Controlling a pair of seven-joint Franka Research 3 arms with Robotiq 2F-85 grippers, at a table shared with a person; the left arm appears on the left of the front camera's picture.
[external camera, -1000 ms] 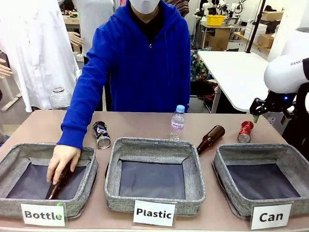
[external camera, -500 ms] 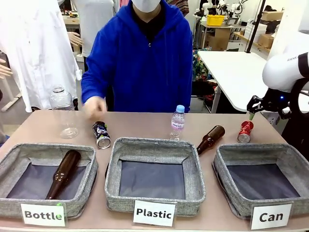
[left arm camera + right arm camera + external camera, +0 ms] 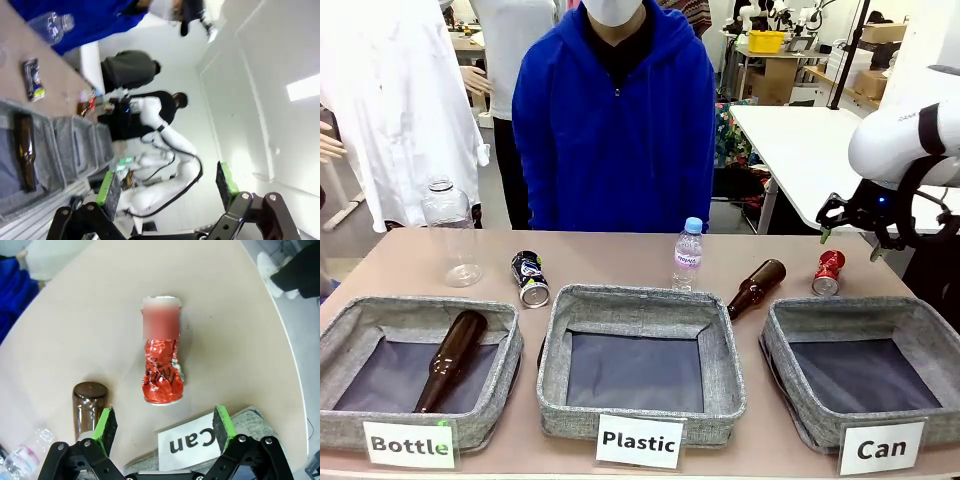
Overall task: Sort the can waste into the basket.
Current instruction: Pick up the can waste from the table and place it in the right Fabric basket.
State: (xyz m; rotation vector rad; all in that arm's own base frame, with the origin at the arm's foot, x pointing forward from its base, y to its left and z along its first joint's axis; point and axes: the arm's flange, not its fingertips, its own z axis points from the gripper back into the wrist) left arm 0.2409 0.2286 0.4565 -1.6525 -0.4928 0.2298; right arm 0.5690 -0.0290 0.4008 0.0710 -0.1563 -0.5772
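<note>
– Fingers [image 3: 106,424] of the right gripper [image 3: 848,245] are spread wide and they hold nothing. Why does it hang there, above the far right corner of the worktop [image 3: 620,250]?
– I think it is lining up on the red can [image 3: 828,272]. In its wrist view the can lies between the two green pads with its length pointing away. So the fingers would close across the crushed, narrow part.
– Is the can standing?
– No, it lies on its side on the worktop, just behind the Can basket [image 3: 840,310] and not touching it. The basket has nothing in it. From there the carry is short, I suppose, only up and over the rim.
– What about the brown bottle [image 3: 756,286]?
– It lies near the can, on the side of one finger. To my eye that finger could knock it on the way down, so the descent wants care.
– And the other can?
– The dark can [image 3: 529,277] is well apart, at the far left, behind the gap between the Bottle basket [image 3: 380,312] and the Plastic basket [image 3: 640,298]. It looks more a job for the left arm. The left gripper [image 3: 167,184] is raised high, fingers apart and empty.
– And the person [image 3: 615,130]?
– Stands at the far side, arms down, leaving the worktop free.
</note>
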